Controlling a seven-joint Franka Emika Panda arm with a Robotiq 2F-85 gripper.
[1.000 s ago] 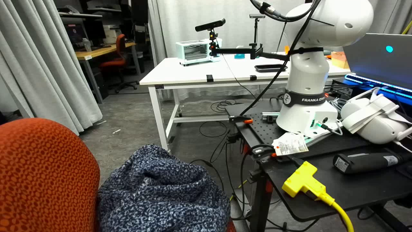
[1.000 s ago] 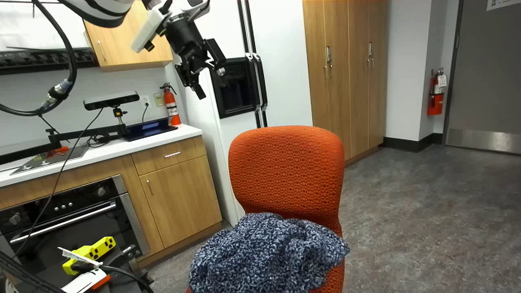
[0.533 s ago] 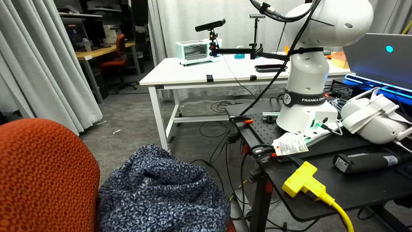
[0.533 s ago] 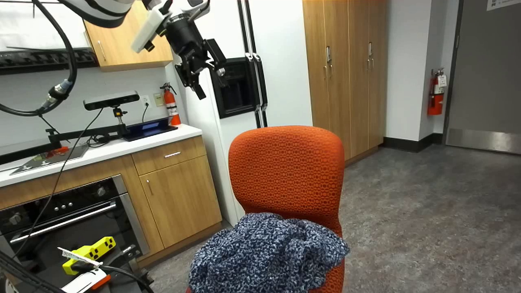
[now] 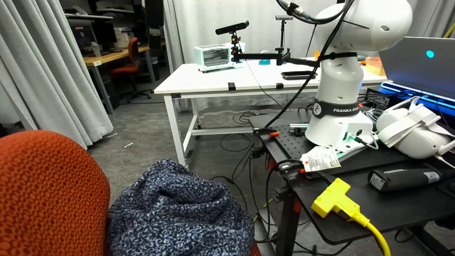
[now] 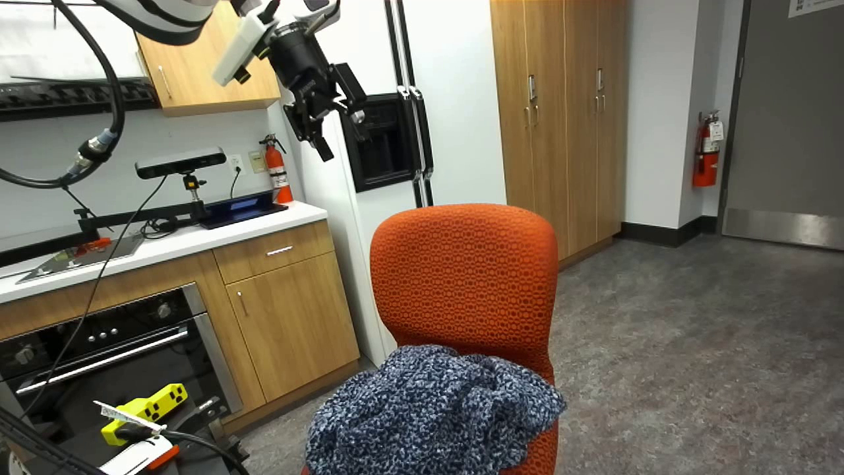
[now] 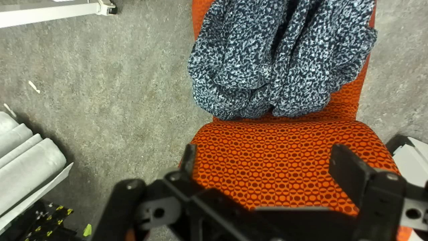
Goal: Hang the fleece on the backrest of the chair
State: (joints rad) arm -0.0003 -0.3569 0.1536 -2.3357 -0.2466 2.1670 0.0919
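Note:
The fleece (image 5: 181, 217), mottled navy and grey-white, lies bunched in folds on the chair's orange-red seat (image 6: 541, 455). It shows in both exterior views (image 6: 428, 415) and at the top of the wrist view (image 7: 260, 63). The orange-red backrest (image 6: 465, 277) stands upright behind it, bare; it also shows at the left of an exterior view (image 5: 49, 192) and below the fleece in the wrist view (image 7: 267, 160). My gripper (image 6: 341, 137) is open and empty, above the chair and apart from the fleece. Its spread fingers (image 7: 262, 152) frame the backrest in the wrist view. The gripper is partly outside an exterior view.
A black table (image 5: 384, 209) holds the robot base, a yellow power block (image 5: 336, 199) and a white headset (image 5: 412, 131). A white table (image 5: 209, 80) stands behind. A counter (image 6: 250, 227) and a fridge (image 6: 455, 125) stand near the arm. Cables hang beside the chair.

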